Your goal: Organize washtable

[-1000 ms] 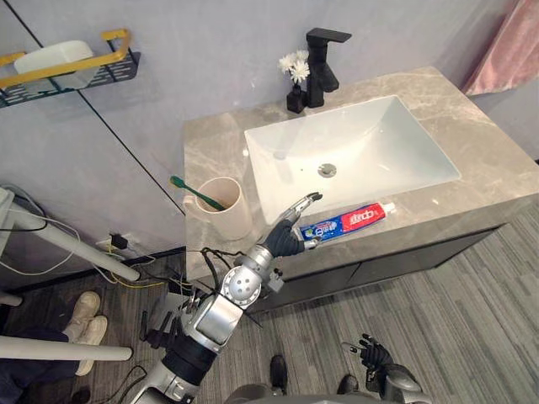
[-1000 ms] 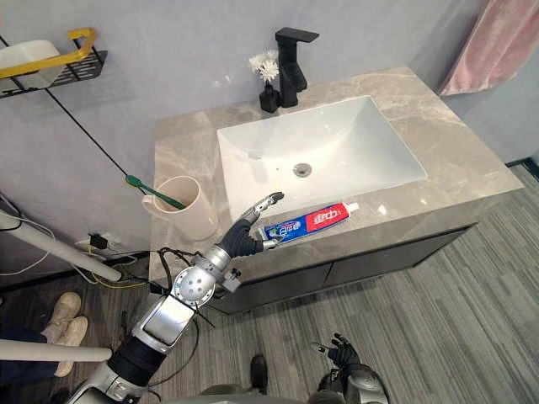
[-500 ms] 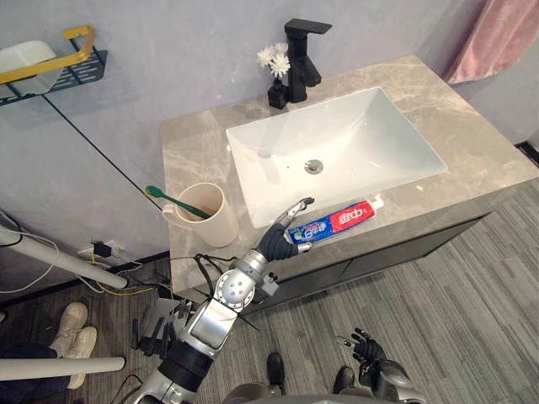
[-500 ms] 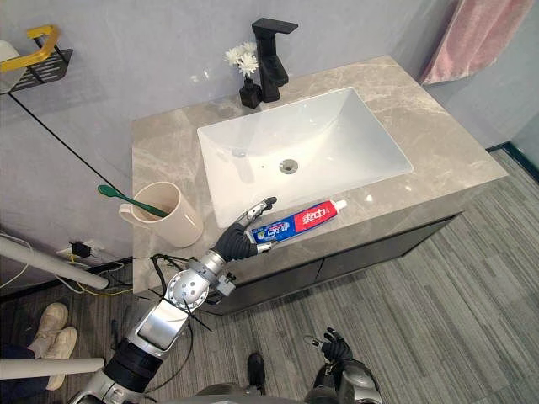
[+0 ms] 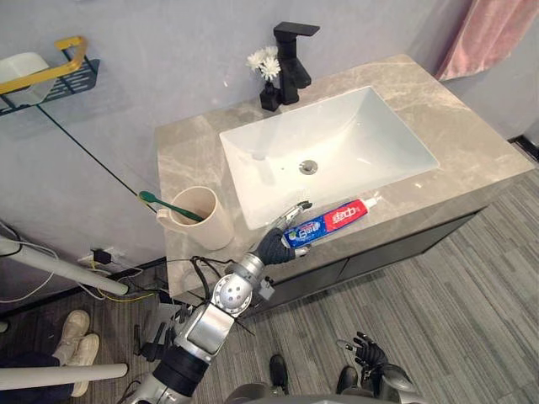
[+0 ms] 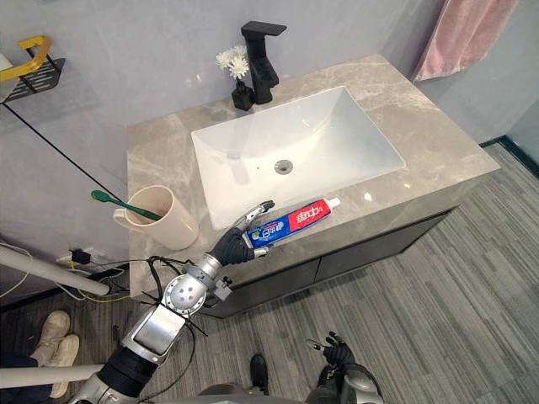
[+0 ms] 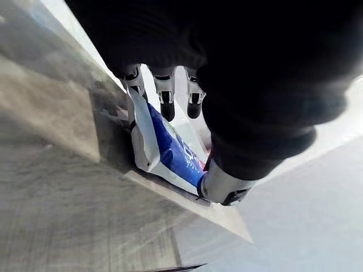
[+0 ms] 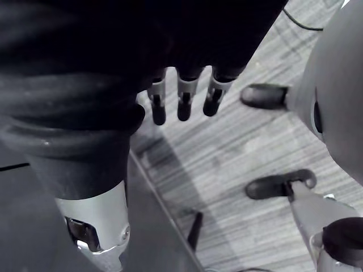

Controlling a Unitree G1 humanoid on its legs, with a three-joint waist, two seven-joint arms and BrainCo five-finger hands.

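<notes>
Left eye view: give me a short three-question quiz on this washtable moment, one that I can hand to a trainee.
1. True or false: the toothpaste tube lies inside the sink.
2. What stands in the cup? A) a razor B) a green toothbrush C) a comb
3. Which robot hand is at the tube's crimped end?

Key
1. False: it lies on the countertop, between the sink and the front edge.
2. B.
3. The left robot hand; the right robot hand hangs low, near the floor.
</notes>
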